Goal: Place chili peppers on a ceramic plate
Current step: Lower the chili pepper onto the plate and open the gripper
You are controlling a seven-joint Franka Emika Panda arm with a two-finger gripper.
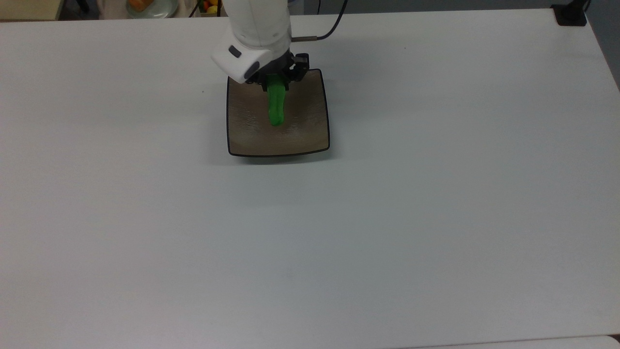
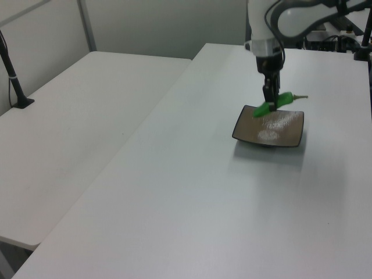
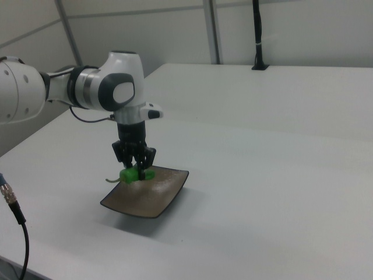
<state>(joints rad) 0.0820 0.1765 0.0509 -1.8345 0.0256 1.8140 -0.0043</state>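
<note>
Your gripper [image 1: 277, 83] pinches the chili pepper [image 1: 276, 106] around its middle, suspending it over the ceramic plate [image 1: 310, 131] so release should land it inside.
</note>
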